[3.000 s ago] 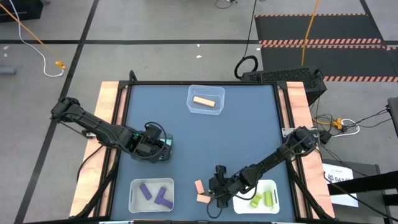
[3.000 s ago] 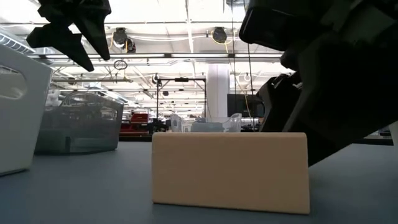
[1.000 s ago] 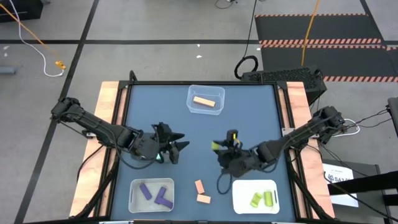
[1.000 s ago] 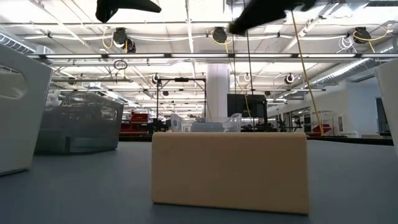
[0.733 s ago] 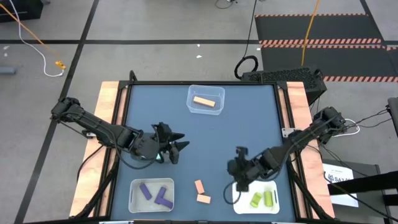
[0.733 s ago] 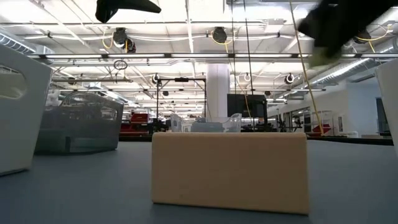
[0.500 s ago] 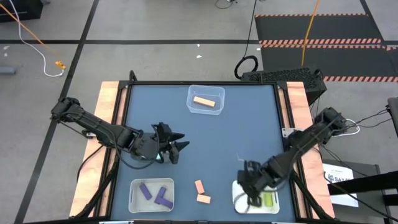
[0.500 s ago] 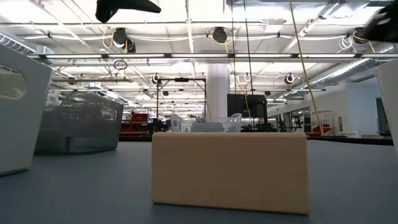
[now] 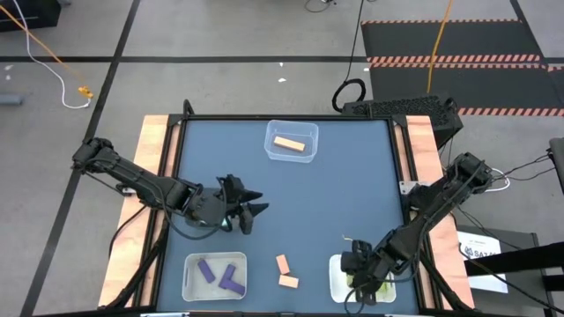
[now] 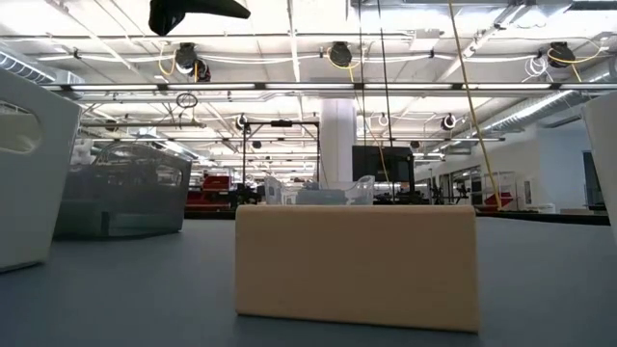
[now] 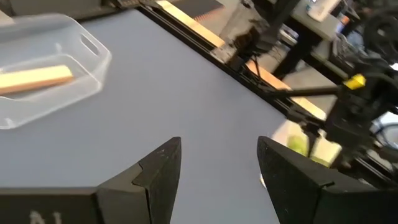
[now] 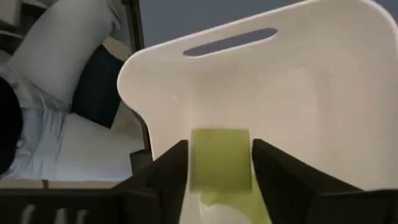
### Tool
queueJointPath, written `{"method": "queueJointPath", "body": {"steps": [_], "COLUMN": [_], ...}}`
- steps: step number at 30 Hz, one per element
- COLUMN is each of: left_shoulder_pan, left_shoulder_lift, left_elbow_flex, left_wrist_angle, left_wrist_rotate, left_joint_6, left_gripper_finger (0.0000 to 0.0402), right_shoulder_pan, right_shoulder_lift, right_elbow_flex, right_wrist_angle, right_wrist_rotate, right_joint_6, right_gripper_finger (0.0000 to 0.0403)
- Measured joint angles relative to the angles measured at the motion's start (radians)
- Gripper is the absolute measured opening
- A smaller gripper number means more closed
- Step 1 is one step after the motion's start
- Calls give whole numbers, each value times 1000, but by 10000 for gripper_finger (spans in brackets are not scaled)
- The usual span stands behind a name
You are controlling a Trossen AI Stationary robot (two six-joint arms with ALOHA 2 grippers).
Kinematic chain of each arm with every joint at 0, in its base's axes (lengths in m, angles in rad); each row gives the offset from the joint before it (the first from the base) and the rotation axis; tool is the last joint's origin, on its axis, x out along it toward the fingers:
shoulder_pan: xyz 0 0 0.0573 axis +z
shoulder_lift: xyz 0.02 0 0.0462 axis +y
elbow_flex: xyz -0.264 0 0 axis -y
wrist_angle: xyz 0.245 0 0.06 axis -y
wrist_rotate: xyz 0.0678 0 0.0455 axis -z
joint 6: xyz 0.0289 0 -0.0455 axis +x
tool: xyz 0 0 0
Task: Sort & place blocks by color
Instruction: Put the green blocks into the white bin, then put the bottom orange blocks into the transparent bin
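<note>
A clear bin sits at the blue table's far edge, two white bins near.

On the tabletop, two loose blocks lie between a left bin and a right bin; a third bin sits behind them, holding one block.

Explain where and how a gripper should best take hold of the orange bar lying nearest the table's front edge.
Likely from straight above, fingers closing across the short width at mid-length of the orange bar: it lies flat, long sides exposed. The orange block sits close behind, so keep the fingers clear of it.
</note>
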Motion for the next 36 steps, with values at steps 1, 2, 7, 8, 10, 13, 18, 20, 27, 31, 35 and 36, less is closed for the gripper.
{"method": "queueJointPath", "body": {"steps": [1, 2, 7, 8, 10, 13, 18, 20, 27, 31, 35, 36], "left_shoulder_pan": [0, 0, -1, -1, -1, 0, 0, 0, 0, -1, -8, -11], "left_shoulder_lift": [0, 0, 0, 0, 0, 1, 11, 19, 40, 49, 51, 50], "left_elbow_flex": [0, 0, 0, 0, 0, 0, 0, 0, 0, 0, 0, 0], "left_wrist_angle": [0, 0, 0, 0, 0, 1, 0, 5, -2, 0, -5, -5], "left_wrist_rotate": [20, 40, 71, 71, 70, 70, 66, 62, 62, 63, 66, 66], "left_joint_6": [1, 1, 4, 7, 21, 28, 38, 38, 12, 1, -13, -17], "left_gripper_finger": [212, 212, 212, 212, 212, 212, 212, 212, 212, 212, 212, 212], "right_shoulder_pan": [-3, -6, -37, -44, -53, -77, -140, -169, -279, -311, -324, -324], "right_shoulder_lift": [0, 0, -19, -30, -56, -91, -115, -107, 9, 101, 178, 197], "right_elbow_flex": [-4, -4, 4, 4, 5, 6, 6, -2, -35, -35, -36, -36], "right_wrist_angle": [4, 3, 28, 38, 56, 94, 246, 323, 556, 611, 685, 715], "right_wrist_rotate": [-13, -26, -161, -170, -170, -117, 33, 54, 61, 53, -34, -63], "right_joint_6": [-1, -4, -6, -11, -48, -141, -387, -486, -607, -639, -661, -660], "right_gripper_finger": [180, 190, 234, 240, 249, 255, 255, 255, 256, 256, 256, 256]}}
